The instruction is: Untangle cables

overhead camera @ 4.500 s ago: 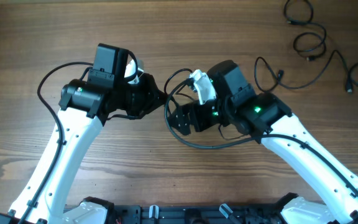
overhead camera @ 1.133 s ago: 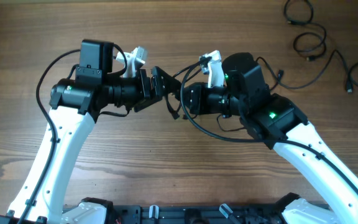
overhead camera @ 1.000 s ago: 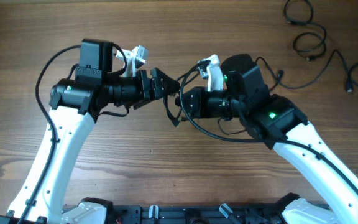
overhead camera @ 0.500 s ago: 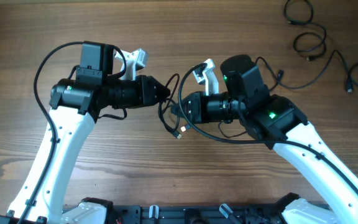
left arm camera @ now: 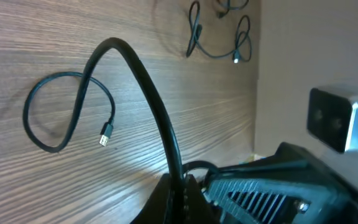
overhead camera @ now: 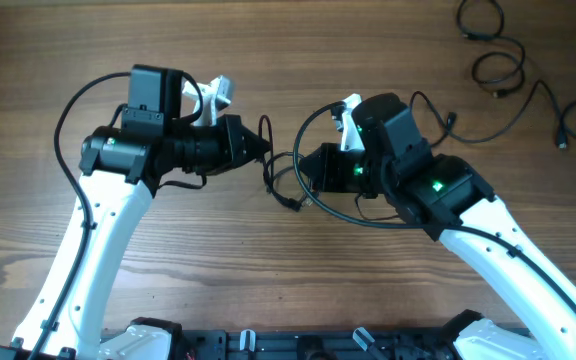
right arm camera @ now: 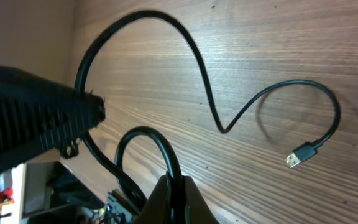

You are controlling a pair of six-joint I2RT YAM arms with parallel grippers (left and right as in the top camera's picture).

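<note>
Mid-desk point(overhead camera: 268, 290), the left gripper point(overhead camera: 263, 148) and right gripper point(overhead camera: 306, 165) are each clamping tight on what looks like one black cable point(left arm camera: 143, 84), its plug trailing loose. The other cables point(overhead camera: 498, 68) are lying at the desk's far right corner, apparently already separated; this one seems last.

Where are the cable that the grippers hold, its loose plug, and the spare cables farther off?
held cable point(left arm camera: 151, 96): left wrist view, on the thick near part of its arch.
plug point(right arm camera: 301, 155): right wrist view, on the connector at the free end.
spare cables point(left arm camera: 192, 38): left wrist view, on the leftmost folded cord.
</note>
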